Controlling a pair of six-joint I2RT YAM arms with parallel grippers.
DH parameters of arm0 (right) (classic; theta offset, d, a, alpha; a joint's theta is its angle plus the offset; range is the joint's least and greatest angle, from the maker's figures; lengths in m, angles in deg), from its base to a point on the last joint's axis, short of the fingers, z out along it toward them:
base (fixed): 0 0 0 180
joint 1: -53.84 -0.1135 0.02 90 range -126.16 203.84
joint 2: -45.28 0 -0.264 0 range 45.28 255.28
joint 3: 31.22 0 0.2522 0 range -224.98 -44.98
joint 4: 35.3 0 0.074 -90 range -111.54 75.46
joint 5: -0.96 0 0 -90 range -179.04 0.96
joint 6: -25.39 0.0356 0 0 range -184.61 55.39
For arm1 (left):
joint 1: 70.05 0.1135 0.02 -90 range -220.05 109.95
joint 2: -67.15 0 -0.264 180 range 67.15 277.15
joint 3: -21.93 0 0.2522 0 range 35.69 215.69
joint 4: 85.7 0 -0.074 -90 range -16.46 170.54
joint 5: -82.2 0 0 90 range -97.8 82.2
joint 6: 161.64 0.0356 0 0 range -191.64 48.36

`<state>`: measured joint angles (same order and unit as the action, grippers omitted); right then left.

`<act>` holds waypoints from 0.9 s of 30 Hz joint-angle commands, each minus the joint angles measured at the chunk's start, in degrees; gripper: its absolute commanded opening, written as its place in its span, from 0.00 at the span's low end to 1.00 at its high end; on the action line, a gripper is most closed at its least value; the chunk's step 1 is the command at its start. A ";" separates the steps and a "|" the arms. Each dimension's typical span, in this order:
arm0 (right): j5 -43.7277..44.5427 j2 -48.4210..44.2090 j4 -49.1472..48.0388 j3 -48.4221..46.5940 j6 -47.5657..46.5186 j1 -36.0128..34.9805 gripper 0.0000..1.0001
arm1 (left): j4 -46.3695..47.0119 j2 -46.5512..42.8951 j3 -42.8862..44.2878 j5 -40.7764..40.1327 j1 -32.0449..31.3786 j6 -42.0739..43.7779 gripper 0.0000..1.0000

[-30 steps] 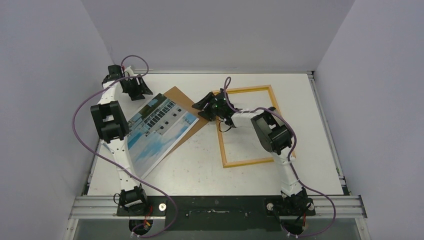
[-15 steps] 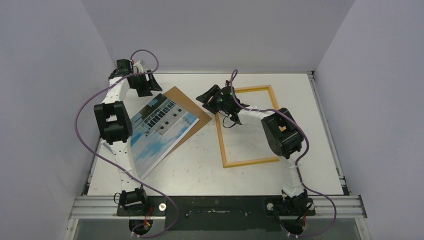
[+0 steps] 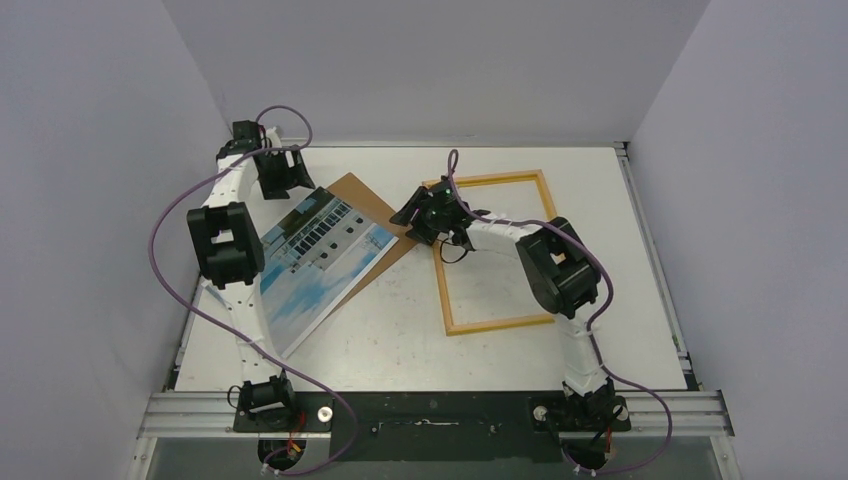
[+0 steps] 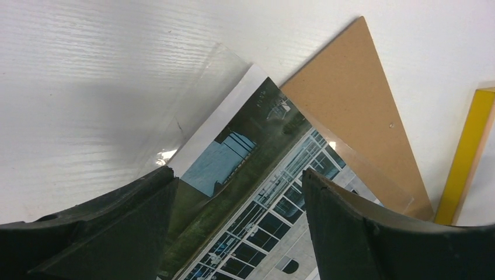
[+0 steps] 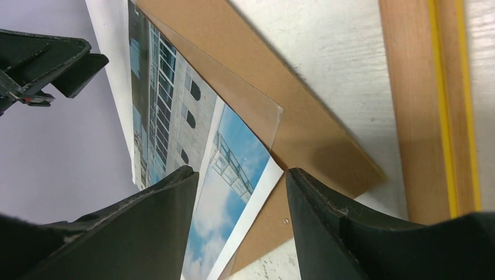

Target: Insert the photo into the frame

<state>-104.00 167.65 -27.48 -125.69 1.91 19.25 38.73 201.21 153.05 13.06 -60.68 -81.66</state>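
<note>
Left hand [image 4: 238,198] gapes above the photo [image 4: 257,151].

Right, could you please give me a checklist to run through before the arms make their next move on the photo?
1. Left gripper open and empty: ok.
2. Right gripper open and empty: ok.
3. Photo bare on top for grasping: ok, a clear sheet lies under it.
4. Frame lying flat, wood-coloured back up: ok.
5. Photo inside the frame: not ok, it lies apart from it, on the brown backing board.
6. Photo loose from the clear sheet: cannot tell.
</note>
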 commanded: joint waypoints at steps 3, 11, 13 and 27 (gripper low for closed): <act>0.99 2.59 1.28 -5.35 -0.98 -0.73 0.57 | 3.75 2.87 4.09 -3.24 0.29 1.75 0.79; 2.57 5.09 4.94 -8.16 -0.03 -1.18 0.57 | 4.95 7.03 6.80 -2.43 0.30 0.96 0.79; 2.41 5.86 5.33 -8.45 0.68 -1.16 0.57 | 4.63 8.28 7.71 -1.39 0.51 1.05 0.79; -0.51 8.25 5.15 -7.57 2.87 -1.44 0.57 | -6.43 19.42 20.48 18.40 4.39 -2.31 0.61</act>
<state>-103.39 173.24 -23.67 -132.64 4.51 18.48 36.61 217.55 171.98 25.85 -57.03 -82.51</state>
